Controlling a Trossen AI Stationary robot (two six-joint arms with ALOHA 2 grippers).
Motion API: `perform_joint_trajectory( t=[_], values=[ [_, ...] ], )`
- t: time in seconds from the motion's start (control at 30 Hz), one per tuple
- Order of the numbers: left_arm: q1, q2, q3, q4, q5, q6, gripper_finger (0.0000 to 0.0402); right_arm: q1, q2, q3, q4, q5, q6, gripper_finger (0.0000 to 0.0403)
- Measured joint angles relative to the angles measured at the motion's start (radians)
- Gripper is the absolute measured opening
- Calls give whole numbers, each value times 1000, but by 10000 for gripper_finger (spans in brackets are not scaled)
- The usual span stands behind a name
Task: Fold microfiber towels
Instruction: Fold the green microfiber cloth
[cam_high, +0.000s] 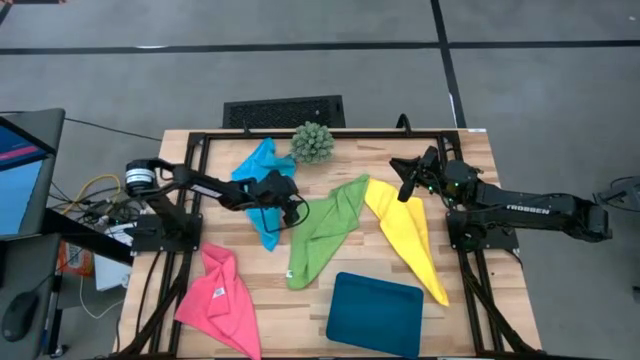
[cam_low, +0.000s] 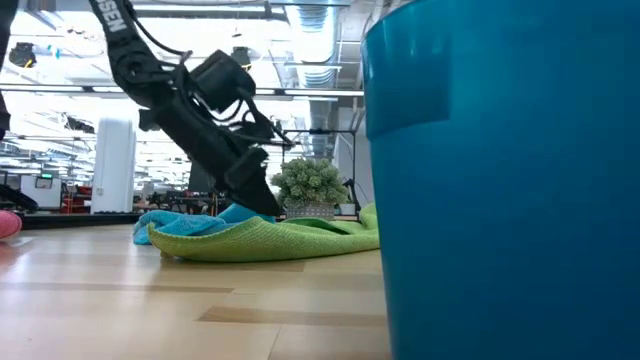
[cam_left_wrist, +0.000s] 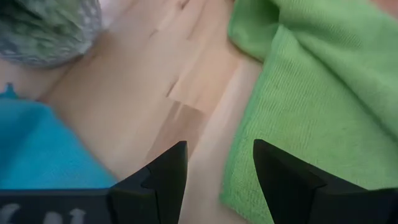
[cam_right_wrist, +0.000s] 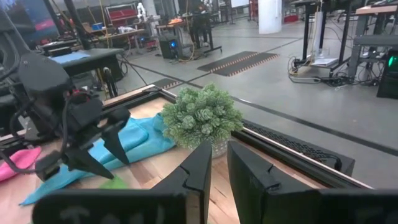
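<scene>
High view: the left gripper (cam_high: 296, 207) hangs low over the table (cam_high: 470, 310) between the blue towel (cam_high: 262, 170) and the green towel (cam_high: 330, 230), its fingers parted over bare wood and holding nothing. Left wrist view shows the same: both fingers (cam_left_wrist: 163, 180) spread, wood in the gap, the blue towel (cam_left_wrist: 37, 152) on one side, the green towel (cam_left_wrist: 311, 93) on the other, the plant (cam_left_wrist: 50, 28) blurred beyond. The blue towel lies crumpled near the table's far edge, just beside the plant (cam_high: 313, 142). The green towel runs as a long rumpled strip from the table's middle toward the near edge. The yellow towel (cam_high: 405, 235) lies as a long strip to the right of it, its near tip just beside the tray (cam_high: 375, 312). The pink towel (cam_high: 220, 300) is bunched at the near left corner, well apart from the others.

Right gripper (cam_high: 407, 188) is raised over the yellow towel's far end, fingers narrow with a slim gap, gripping nothing; in the right wrist view it (cam_right_wrist: 214, 171) looks toward the plant (cam_right_wrist: 202, 115) and the left gripper (cam_right_wrist: 93, 152) beyond.

Low view: the left gripper (cam_low: 262, 200) reaches down to where the green towel (cam_low: 270, 238) lies in front of the blue towel (cam_low: 185, 220), the tray (cam_low: 500, 180) filling the right side
</scene>
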Motion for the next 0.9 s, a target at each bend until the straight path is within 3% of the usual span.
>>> perform_joint_trajectory(
  t=[0.5,0.63,0.77,0.9],
  values=[
    [-7,96,24,-14,-13,46,166,0,0,0,-3,0,0,78],
    [-12,97,24,-16,-6,64,113,0,0,0,-3,0,1,78],
    [-20,98,22,-20,-8,69,27,0,0,0,-3,0,28,78],
    [-24,99,22,-9,-22,30,9,5,0,0,-3,0,35,78]
  ],
)
